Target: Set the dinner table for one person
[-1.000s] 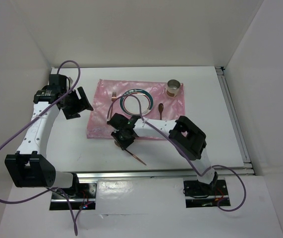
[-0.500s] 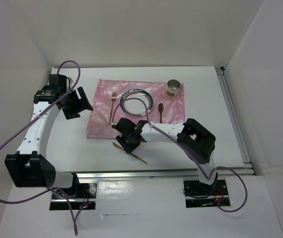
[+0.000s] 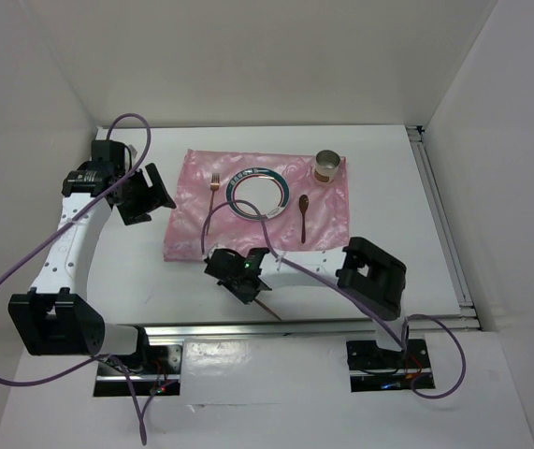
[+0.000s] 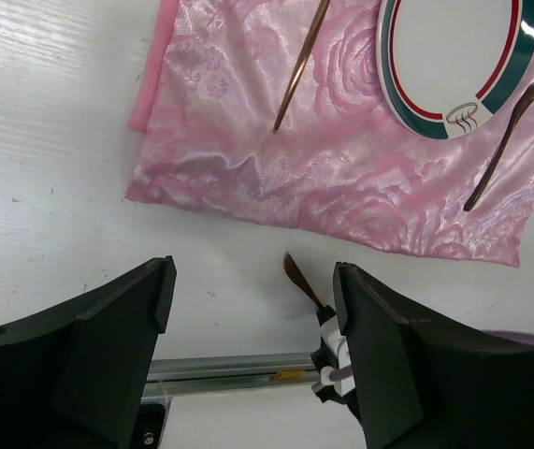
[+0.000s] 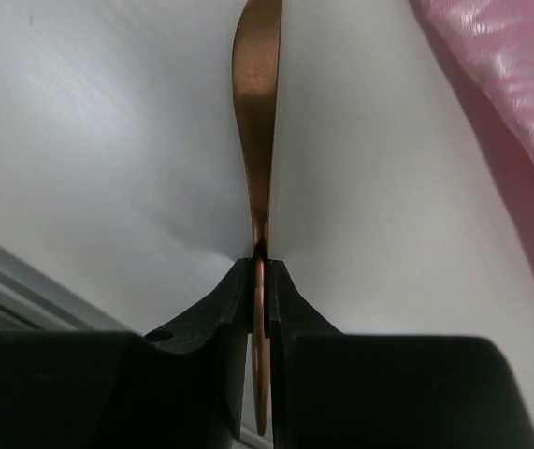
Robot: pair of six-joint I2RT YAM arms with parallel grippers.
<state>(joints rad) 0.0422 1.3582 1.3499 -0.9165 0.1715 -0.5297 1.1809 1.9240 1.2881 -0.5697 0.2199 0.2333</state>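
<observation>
The white dinner table (image 3: 407,206) carries a pink placemat (image 3: 192,224) with a plate (image 3: 258,190), a copper fork (image 3: 213,187) left of it, a dark spoon (image 3: 303,208) right of it and a metal cup (image 3: 327,166). My right gripper (image 3: 240,278) is shut on a copper knife (image 5: 257,112) low over bare table just in front of the placemat (image 5: 500,112). The knife's blade also shows in the left wrist view (image 4: 299,279). My left gripper (image 3: 154,192) is open and empty, raised at the placemat's left edge.
A silver rail (image 3: 295,327) runs along the table's near edge, just in front of my right gripper. Another rail (image 3: 440,215) edges the right side. White walls close in the left, back and right. A purple cable (image 3: 23,271) loops beside the left arm.
My right gripper has moved with the knife a little toward the near rail and stayed close to the table. The left arm has not moved.
</observation>
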